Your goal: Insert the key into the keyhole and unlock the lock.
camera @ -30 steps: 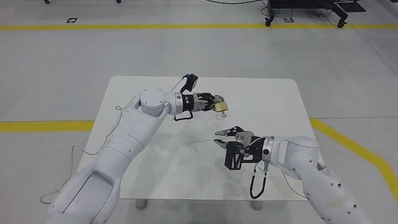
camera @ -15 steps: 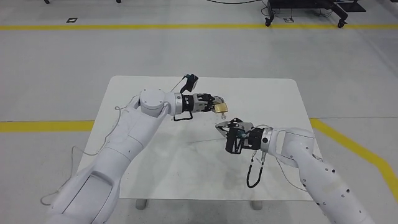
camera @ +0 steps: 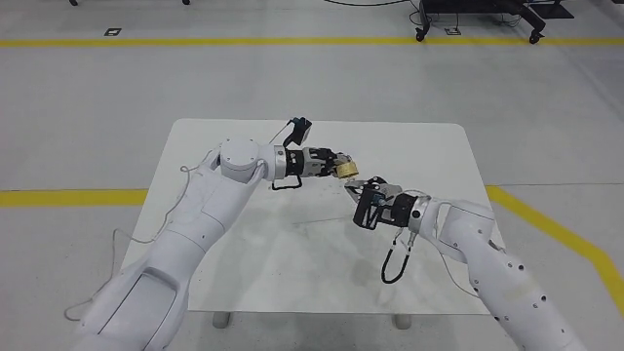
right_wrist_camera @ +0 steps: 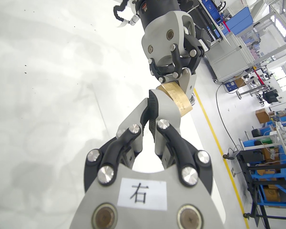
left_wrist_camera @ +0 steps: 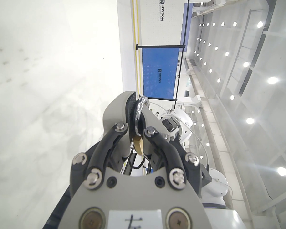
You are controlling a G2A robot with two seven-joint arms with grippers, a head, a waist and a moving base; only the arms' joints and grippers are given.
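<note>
A brass padlock [camera: 346, 168] hangs above the middle of the white table [camera: 429, 146], with my left gripper [camera: 336, 166] shut on it. In the left wrist view its steel shackle [left_wrist_camera: 140, 110] sits between the fingertips, with the brass body [left_wrist_camera: 138, 145] behind it. In the right wrist view the padlock [right_wrist_camera: 178, 98] sticks out of the left gripper [right_wrist_camera: 178, 77]. My right gripper [right_wrist_camera: 153, 101] is shut, tips right beside the padlock's body. From above, a thin key [camera: 352, 186] is already in the lock; the right gripper's pads hide most of it.
A black cable [camera: 395, 263] loops from the right forearm over the table's front half. A yellow floor line [camera: 68, 197] runs past both sides of the table.
My right gripper has moved from the table's front middle toward the padlock, ending at its body. The left arm has held the lock still.
</note>
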